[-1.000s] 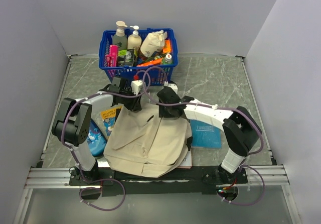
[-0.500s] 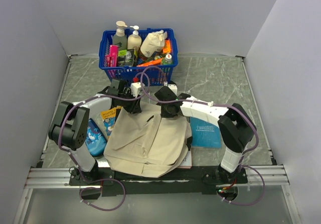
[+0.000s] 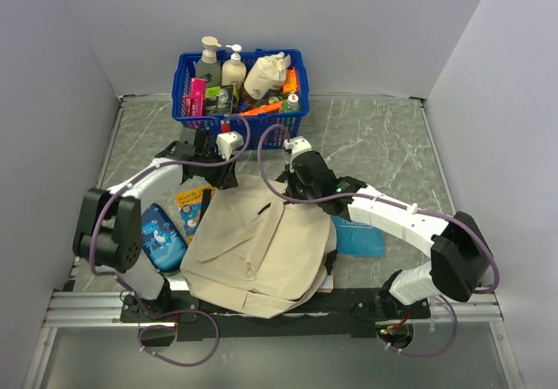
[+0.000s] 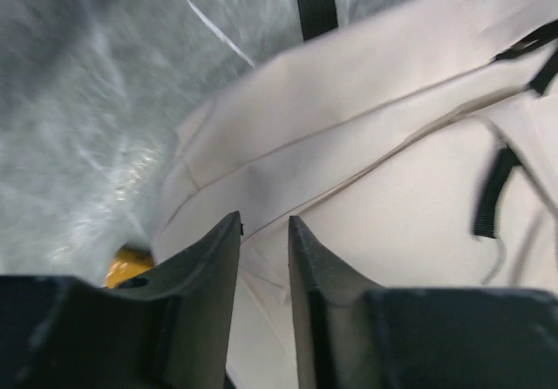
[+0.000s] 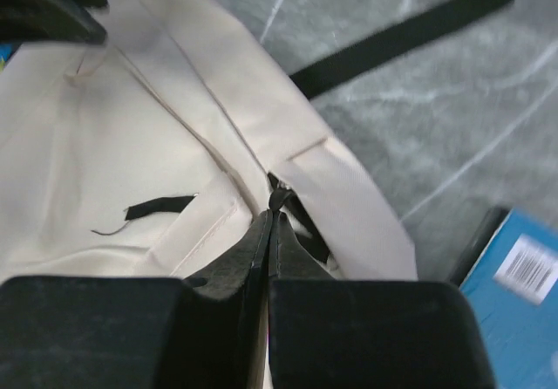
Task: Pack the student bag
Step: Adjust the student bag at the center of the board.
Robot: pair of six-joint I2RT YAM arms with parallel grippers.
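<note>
Student bag [image 3: 257, 245] lies flat on the tabletop [image 3: 384, 140] between both arms. Right tool [image 5: 272, 223], pressed together, pinches the bag's black zipper pull [image 5: 279, 199]; left tool [image 4: 264, 232], slightly spread, straddles its far-left fabric edge.

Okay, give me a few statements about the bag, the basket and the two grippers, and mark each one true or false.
1. The student bag lies flat on the table, in front of the blue basket. True.
2. The right gripper is wide open above the bag. False: its fingers are closed together on a small dark piece at the bag's zipper line.
3. The blue basket is empty. False: it holds pump bottles and other packaged items.
4. The left gripper has a narrow gap between its fingers, over the beige fabric. True.
5. A blue book lies at the bag's right side. True.
</note>
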